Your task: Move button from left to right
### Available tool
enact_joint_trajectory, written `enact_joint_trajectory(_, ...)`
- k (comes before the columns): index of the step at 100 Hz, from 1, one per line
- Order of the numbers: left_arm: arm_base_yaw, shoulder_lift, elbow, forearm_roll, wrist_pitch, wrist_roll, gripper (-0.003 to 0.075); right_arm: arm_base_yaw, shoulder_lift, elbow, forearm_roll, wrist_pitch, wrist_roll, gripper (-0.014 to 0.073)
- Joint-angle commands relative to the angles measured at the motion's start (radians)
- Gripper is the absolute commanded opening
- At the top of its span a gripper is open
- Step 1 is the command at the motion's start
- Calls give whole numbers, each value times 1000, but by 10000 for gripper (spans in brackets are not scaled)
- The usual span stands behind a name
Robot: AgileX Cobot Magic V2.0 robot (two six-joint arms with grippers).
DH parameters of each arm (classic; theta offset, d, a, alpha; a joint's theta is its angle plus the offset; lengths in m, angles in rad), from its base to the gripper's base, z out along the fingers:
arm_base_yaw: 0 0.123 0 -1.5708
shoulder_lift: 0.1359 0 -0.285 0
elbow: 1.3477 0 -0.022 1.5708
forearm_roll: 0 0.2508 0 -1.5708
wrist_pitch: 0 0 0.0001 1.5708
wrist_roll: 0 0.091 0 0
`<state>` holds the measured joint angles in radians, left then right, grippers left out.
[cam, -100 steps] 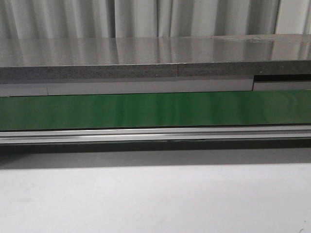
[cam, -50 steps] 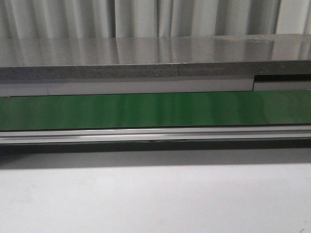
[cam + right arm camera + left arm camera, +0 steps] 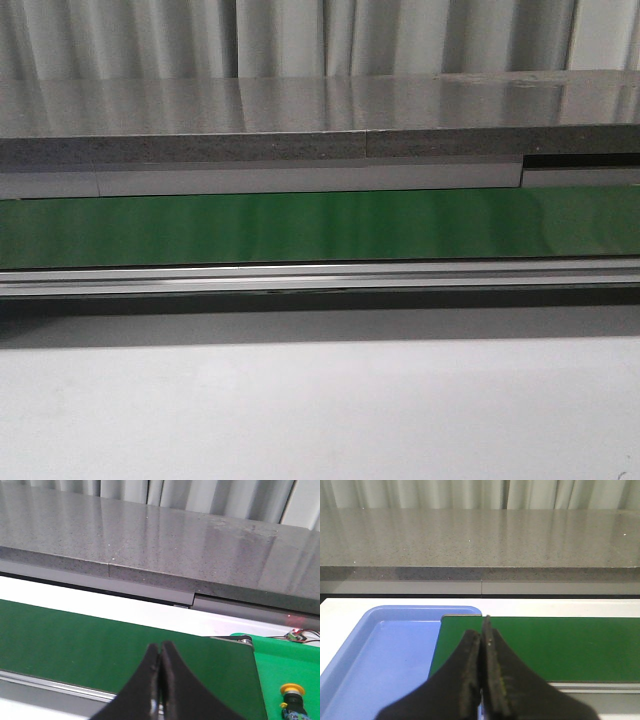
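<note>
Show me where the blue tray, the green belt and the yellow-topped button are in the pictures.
blue tray (image 3: 380, 650): left wrist view, on its bare floor.
green belt (image 3: 320, 225): front view, middle of its surface.
yellow-topped button (image 3: 292, 688): right wrist view, on its rounded cap.

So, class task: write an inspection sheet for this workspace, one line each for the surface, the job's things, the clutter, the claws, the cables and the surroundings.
Surface: green conveyor belt runs left to right, with a metal rail along its near edge; white tabletop in front.
Job's things: a small yellow-topped button sits on the green area past the belt's right end.
Clutter: blue tray at the belt's left end; nothing seen in its visible part.
Claws: left claw shut, holding nothing; right claw shut, holding nothing.
Cables: thin wires by a small board near that yellow-topped button.
Surroundings: grey stone counter behind the belt; pale curtain beyond.
</note>
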<state>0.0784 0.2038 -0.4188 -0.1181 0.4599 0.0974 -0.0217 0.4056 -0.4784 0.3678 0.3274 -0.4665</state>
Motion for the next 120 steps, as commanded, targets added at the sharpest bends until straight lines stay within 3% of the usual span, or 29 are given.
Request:
enact_joint_trajectory(1, -8, 11, -27, -15, -77, -3, -20, 0, 3, -26, 11, -59, -1, -67)
enact_joint_trajectory(63, -8, 11, -27, -15, -77, -3, -20, 0, 0, -26, 24, -62, 22, -67)
enact_joint_trajectory(77, -8, 11, -27, -15, -77, -3, -20, 15, -16, -6, -73, -81, 114, -67)
enact_joint_trajectory(101, -8, 11, -27, -15, -77, -3, -20, 98, -93, 176, -346, -273, 412, -67)
enact_joint_trajectory(120, -8, 11, -27, -15, -77, -3, -20, 108, -186, 343, -378, -419, 435, -67)
